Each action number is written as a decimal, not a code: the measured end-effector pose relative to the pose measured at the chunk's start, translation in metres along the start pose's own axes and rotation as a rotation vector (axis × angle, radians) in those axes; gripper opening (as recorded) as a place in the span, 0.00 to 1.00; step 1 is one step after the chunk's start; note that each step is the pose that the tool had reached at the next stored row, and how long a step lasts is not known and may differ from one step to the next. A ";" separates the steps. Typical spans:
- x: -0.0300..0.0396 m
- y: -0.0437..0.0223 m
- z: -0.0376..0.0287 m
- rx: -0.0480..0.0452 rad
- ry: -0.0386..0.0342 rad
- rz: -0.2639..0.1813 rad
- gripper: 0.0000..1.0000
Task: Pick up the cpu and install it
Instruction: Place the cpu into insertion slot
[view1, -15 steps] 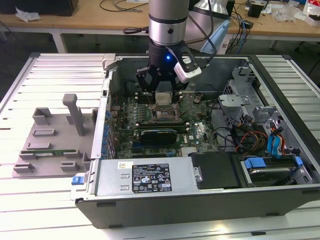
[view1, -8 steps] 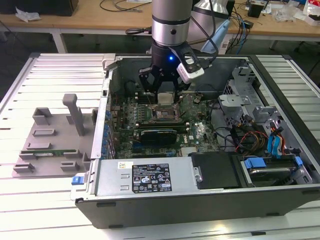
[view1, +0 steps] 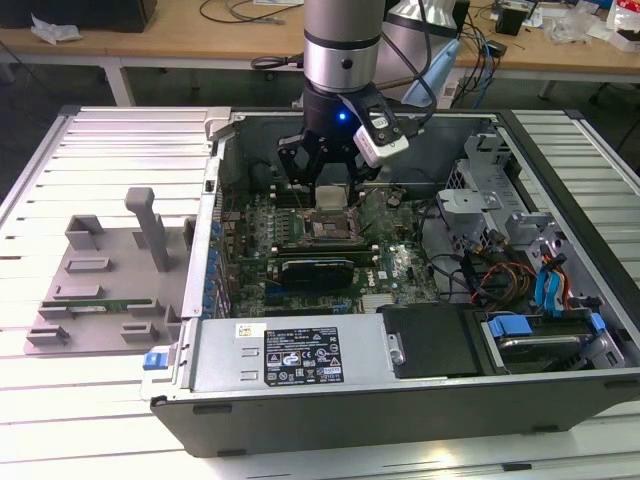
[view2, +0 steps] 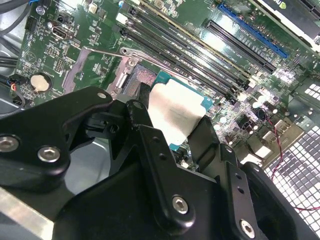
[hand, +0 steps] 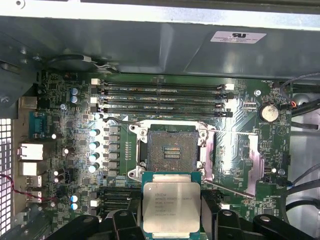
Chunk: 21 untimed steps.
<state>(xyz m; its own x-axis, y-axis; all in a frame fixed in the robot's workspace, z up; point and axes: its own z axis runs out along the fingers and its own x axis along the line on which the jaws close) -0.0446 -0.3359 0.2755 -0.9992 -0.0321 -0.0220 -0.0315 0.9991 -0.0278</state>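
Observation:
The cpu (hand: 171, 206), a flat square chip with a silver-grey top and a green edge, hangs just above the motherboard. My gripper (hand: 171, 219) is shut on it, one black finger (hand: 125, 221) on each side. In the first wrist view the open socket (hand: 170, 150) with its bare contact field lies just beyond the chip. The second wrist view shows the cpu (view2: 175, 110) between the fingers (view2: 145, 125), partly over the socket's metal frame (view2: 125, 75). In the exterior view the gripper (view1: 328, 180) hovers inside the open computer case, low over the socket (view1: 330, 228).
The socket's load plate (hand: 235, 160) is swung open beside it. Memory slots (hand: 160, 97) run along two opposite sides of the socket. A black expansion card (view1: 315, 270) and the case walls (view1: 215, 210) stand close by. Drive bays and cables (view1: 520, 280) fill the exterior view's right. A grey fixture tray (view1: 105, 270) lies outside the case.

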 end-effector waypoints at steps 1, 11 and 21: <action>0.0000 0.0000 0.0000 0.0000 0.0000 0.000 0.55; 0.0000 0.0000 0.0000 0.0017 0.0020 0.071 0.55; 0.0000 0.0000 0.0002 0.0046 0.0055 0.198 0.55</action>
<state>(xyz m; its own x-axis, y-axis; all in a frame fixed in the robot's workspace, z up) -0.0446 -0.3359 0.2754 -0.9860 0.1654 -0.0220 0.1660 0.9857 -0.0280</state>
